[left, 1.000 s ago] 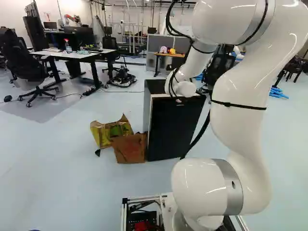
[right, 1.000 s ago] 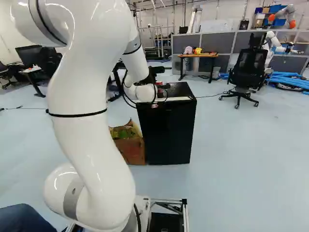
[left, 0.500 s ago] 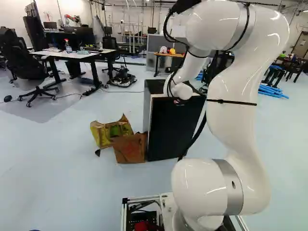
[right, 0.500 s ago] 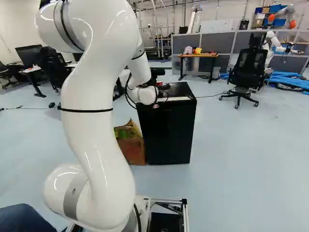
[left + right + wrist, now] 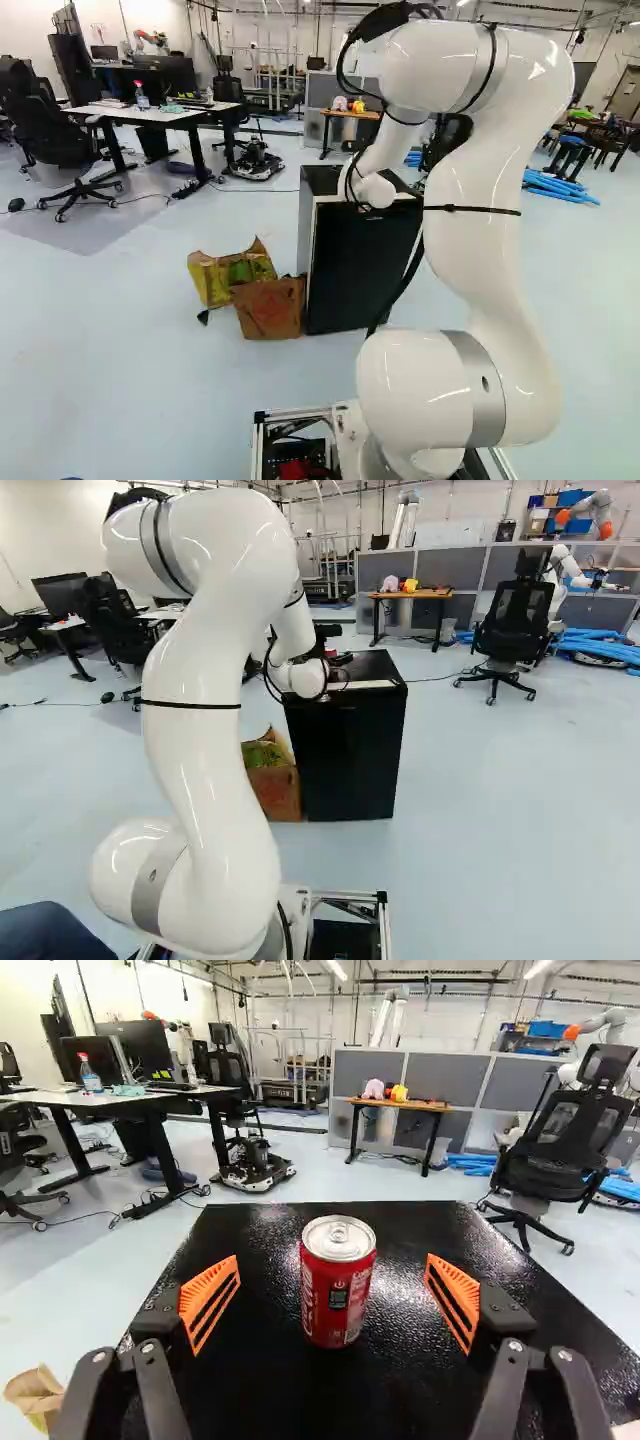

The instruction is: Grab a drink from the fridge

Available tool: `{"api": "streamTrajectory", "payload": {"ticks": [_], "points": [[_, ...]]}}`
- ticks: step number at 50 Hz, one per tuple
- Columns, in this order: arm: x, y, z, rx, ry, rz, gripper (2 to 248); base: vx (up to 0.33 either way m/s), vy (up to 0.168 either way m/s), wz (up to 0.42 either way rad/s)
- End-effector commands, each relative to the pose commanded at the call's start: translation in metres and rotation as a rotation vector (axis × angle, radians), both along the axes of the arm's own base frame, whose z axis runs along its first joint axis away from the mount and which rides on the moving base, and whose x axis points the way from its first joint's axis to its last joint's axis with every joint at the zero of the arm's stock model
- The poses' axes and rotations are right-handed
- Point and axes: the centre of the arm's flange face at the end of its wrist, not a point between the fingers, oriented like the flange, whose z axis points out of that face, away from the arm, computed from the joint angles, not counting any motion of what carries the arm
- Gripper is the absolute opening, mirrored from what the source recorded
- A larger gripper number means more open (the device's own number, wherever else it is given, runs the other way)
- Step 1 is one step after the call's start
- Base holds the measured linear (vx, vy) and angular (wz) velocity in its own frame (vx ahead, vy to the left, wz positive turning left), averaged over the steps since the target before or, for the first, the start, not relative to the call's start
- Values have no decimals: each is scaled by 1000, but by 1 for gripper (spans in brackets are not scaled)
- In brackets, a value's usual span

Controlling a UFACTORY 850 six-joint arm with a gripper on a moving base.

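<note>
reaching arm point(image 5: 195, 740): i am easing forward, elbow point(image 5: 165, 540) lower than a second ago, base point(image 5: 384, 920) not moving, so a grasp is nearing, i judge.
black fridge point(image 5: 350, 750): its top is carrying the drink.
left finger point(image 5: 210, 1300): i am holding it clear.
red can point(image 5: 339, 1285): it is standing upright, between my open gripper's point(image 5: 333, 1260) fingers or just ahead.
right finger point(image 5: 453, 1300): i am holding it wide too.

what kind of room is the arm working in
Likely a robotics lab or workshop: another robot stands by grey partitions, a desk holds monitors, and blue tubes lie on the open floor.
</note>
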Motion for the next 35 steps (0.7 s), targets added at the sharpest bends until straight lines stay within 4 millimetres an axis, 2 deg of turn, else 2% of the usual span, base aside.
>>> {"api": "streamTrajectory", "payload": {"ticks": [10, 25, 35], "points": [[5, -1, -2, 0, -2, -1, 247, 0, 0, 0], [13, -2, -18, 2, 16, -1, 247, 0, 0, 0], [13, -3, -18, 8, 15, -13, 247, 0, 0, 0]]}}
